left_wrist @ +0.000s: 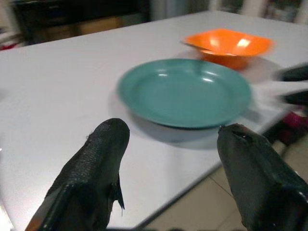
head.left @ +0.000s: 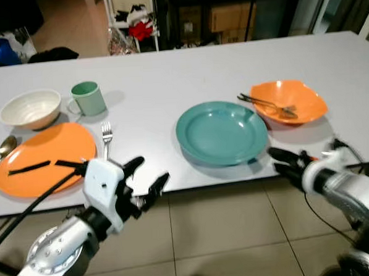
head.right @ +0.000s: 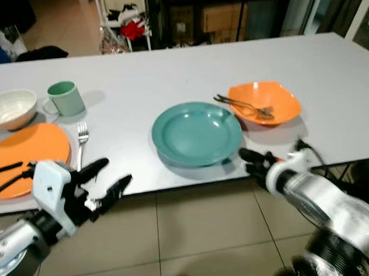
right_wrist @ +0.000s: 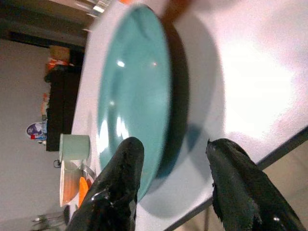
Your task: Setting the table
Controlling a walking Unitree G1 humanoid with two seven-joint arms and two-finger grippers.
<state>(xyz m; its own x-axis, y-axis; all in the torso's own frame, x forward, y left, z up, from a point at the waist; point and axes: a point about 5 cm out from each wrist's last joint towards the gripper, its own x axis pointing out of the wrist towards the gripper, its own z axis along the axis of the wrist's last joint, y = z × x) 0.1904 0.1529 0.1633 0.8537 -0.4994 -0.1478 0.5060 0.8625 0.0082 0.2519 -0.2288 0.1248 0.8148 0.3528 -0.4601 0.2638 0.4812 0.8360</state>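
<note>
Honestly, looks like the right gripper [right_wrist: 173,185] is reaching, fingers apart, for the teal plate's [head.left: 221,133] near rim; left gripper [left_wrist: 171,180] is hovering open. Next needs a rim pinch.

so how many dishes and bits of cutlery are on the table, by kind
plates: 2, flat orange plate, round teal plate
bowls: 2, cream ceramic bowl, orange bowl
mugs: 1, green mug
forks: 1, silver fork
spoons: 1, spoon
utensils in the orange bowl: cannot count
total: 7

No readable text, no labels, no brands, no numbers on anything here
</note>
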